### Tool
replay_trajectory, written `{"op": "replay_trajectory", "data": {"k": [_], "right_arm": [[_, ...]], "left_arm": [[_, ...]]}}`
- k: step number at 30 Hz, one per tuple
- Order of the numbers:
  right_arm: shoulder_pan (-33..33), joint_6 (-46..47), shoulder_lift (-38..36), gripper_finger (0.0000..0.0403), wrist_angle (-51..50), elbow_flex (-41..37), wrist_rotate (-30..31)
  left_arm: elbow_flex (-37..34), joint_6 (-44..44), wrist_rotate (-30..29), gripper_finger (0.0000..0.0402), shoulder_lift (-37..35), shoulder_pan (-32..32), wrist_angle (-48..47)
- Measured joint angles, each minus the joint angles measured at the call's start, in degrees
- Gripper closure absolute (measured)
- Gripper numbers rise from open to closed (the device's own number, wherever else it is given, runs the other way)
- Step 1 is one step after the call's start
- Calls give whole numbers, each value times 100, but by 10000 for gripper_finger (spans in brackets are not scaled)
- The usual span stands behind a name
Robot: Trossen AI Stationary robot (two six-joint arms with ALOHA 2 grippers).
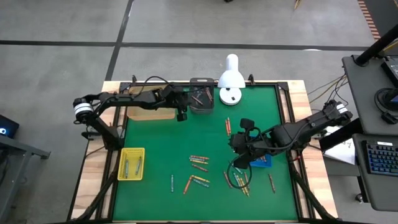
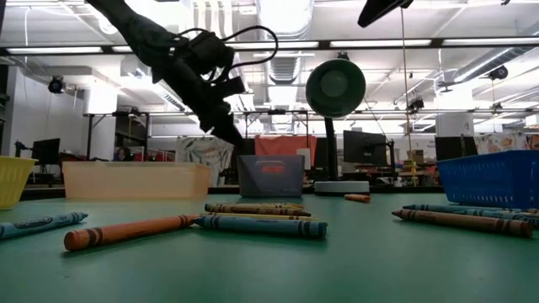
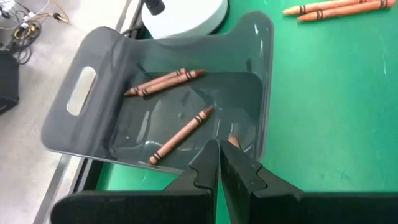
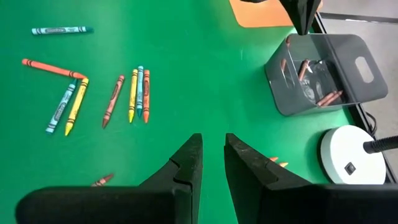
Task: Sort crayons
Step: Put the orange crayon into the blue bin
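My left gripper (image 1: 182, 114) is shut and hovers over the near rim of a grey bin (image 1: 202, 102) at the table's far side; it also shows in the left wrist view (image 3: 219, 152). Brown crayons (image 3: 165, 81) lie on the bin's floor. My right gripper (image 1: 234, 142) is open and empty above the green mat near the table's middle, pointing toward the table's left; it also shows in the right wrist view (image 4: 213, 146). Loose crayons (image 1: 199, 162) of mixed colours lie flat on the mat, with more (image 1: 239, 180) toward the near right. My left gripper has the end of a brown crayon (image 3: 234, 142) showing right beside its shut fingertips, over the bin's floor. The fingertip covers the rest of that crayon. I cannot tell whether the gripper touches it.
A yellow tray (image 1: 121, 163) holding crayons stands near left. A blue tray (image 1: 262, 163) stands near right, under the right arm. A tan tray (image 1: 149, 114) lies far left, under the left arm. A white lamp (image 1: 231, 81) stands at the far edge. Two orange crayons (image 1: 227, 124) lie between bin and right gripper.
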Motion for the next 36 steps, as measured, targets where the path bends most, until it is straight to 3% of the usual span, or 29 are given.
{"op": "replay_trajectory", "data": {"k": [9, 13, 21, 28, 36], "right_arm": [[0, -2, 2, 344, 160, -180, 0], [0, -114, 2, 344, 167, -194, 94], [-27, -438, 11, 344, 731, -443, 548], [-423, 591, 12, 344, 842, -631, 556], [-907, 2174, 13, 344, 849, -683, 30]], "left_arm": [[310, 84, 4, 401, -69, -2, -63], [711, -89, 12, 401, -248, -43, -742], [725, -1221, 499, 401, -1517, -295, -1205], [303, -2310, 430, 401, -2651, -1322, -1039], [-915, -2825, -949, 401, -3304, -3038, 727]]}}
